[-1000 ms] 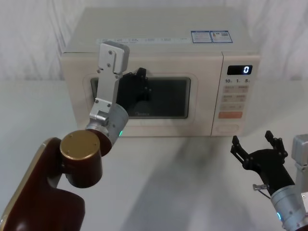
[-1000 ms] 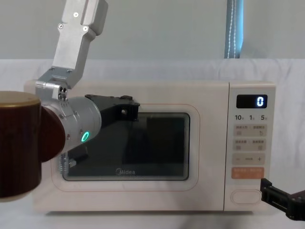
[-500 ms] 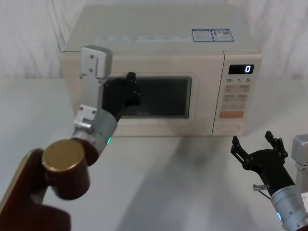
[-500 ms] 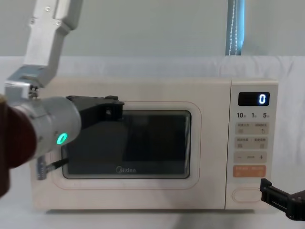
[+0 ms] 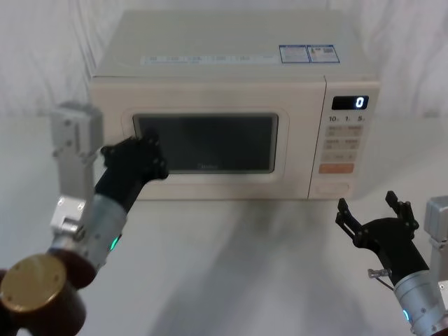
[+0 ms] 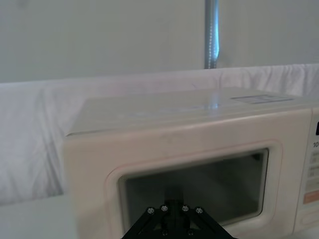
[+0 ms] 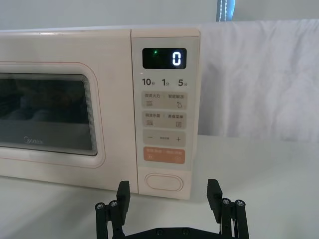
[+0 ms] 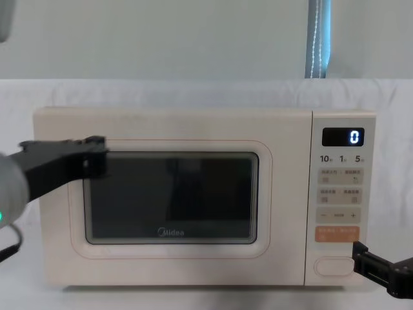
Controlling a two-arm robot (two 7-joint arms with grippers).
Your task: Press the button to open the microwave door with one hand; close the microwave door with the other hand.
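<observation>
Microwave door (image 5: 203,143) sits shut, flush with the oven's front, at twelve o'clock on the counter (image 5: 231,266). Left pincer (image 5: 136,157) hangs just before the door's nine o'clock edge; I cannot tell its jaws. Right pincer (image 5: 374,210), fingers spread, waits at four o'clock, short of the button (image 7: 165,181).

1. microwave door (image 8: 171,197): cream panel, dark rounded window, grey Midea logo, shut flush with front.
2. button (image 7: 164,181): wide cream pill key, bottom of right-hand control panel, below orange key.
</observation>
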